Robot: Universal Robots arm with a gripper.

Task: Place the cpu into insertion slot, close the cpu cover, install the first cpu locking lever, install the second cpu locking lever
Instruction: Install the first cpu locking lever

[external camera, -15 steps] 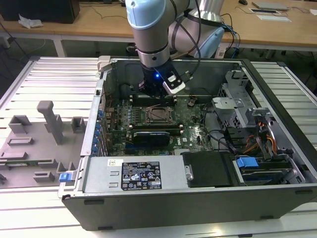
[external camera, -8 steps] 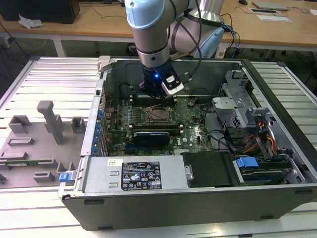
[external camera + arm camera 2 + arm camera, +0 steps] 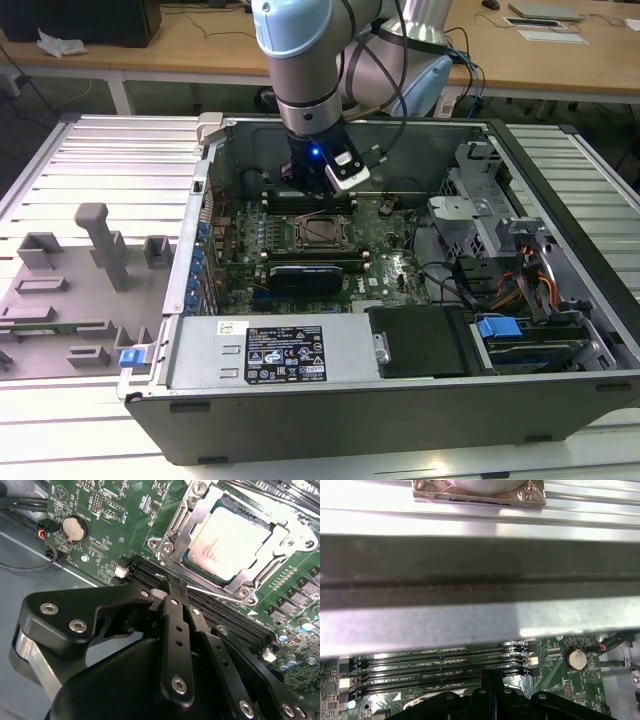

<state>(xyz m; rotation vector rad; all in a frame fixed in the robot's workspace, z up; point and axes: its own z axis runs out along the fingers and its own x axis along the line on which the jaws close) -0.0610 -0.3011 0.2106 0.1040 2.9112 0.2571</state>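
Here, a ribbed, pale metal worktop (image 3: 100, 150) carries an open computer case (image 3: 400, 410) lying on its side, with wooden desks (image 3: 200, 45) behind the case. Beside the case, on the exterior view's left, stand blocky matte grey fixtures (image 3: 100, 245). The case is dark sheet metal, and flat on its floor lies a green motherboard (image 3: 385, 262).

The grey and light-blue arm (image 3: 300, 60) reaches down into the case. Its black gripper (image 3: 172, 587) hovers low over the long black memory slots (image 3: 440, 662), with its fingers pressed together at the tips; I cannot tell if anything is caught between them.

The cpu (image 3: 230, 537), a flat square with a dull silvery top, sits in its socket near the middle of the case, just beyond the gripper tips. The cpu cover (image 3: 180, 525), a thin shiny metal frame, lies down around it. A slim bright rod (image 3: 210, 592) runs along the socket's near edge. A round silver coin battery (image 3: 75, 527) sits farther off on the board.
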